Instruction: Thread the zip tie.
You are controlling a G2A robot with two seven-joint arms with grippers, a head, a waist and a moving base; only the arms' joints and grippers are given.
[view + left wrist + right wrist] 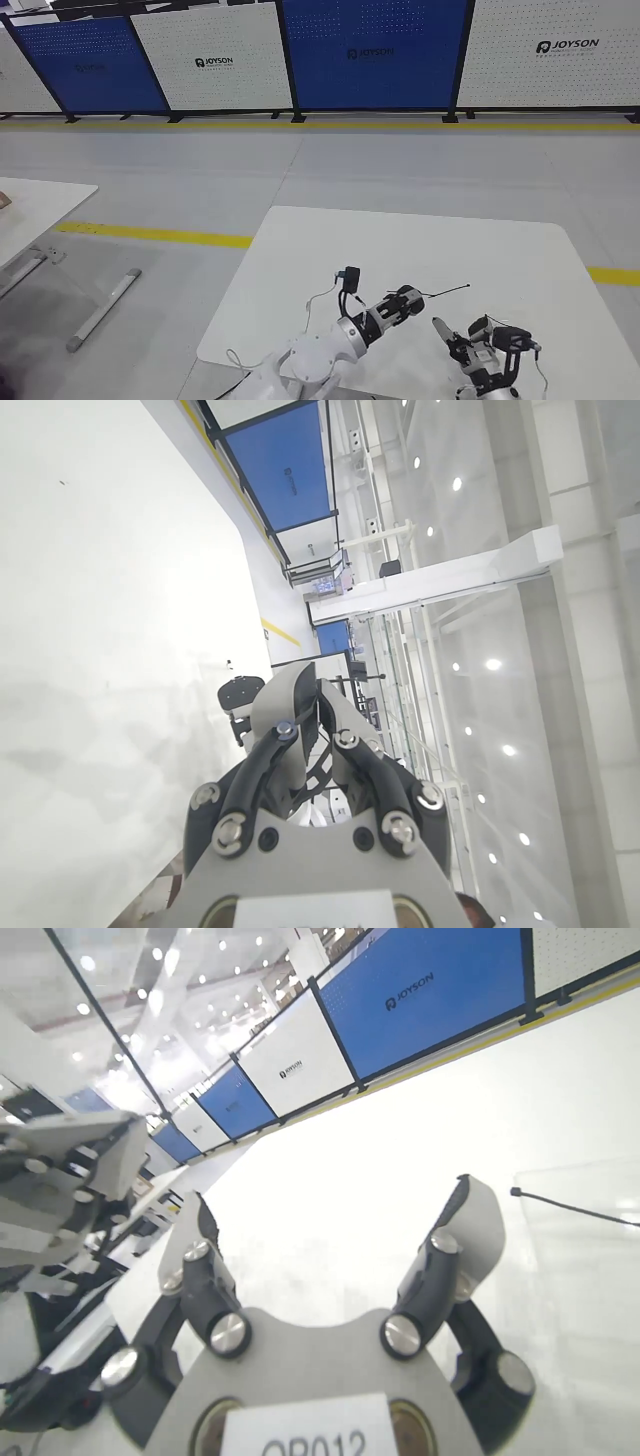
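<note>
Presently: zip tie pinched in one claw, the other spread

Nearest the robot, the right claw (332, 1208) stands spread wide over the bench (330, 250) and holds nothing; near it, the left claw (316, 692) is pressed together on the zip tie (450, 291), pinching the thin black strap near one end; the rest of the strap juts out sideways above the bench. In the right wrist view a black headed strap (575, 1210) shows off to one side of the right claw; whether it is the same tie cannot be told. By its look the tie is very light, narrow and springy, and smooth enough to slip or twist in a loose pinch; the free end is best taken close to its tip, flat sides against the pads, so that it can be steered into the head. Beyond the bench run a yellow floor line (150, 235) and blue and white partitions (370, 50).
</note>
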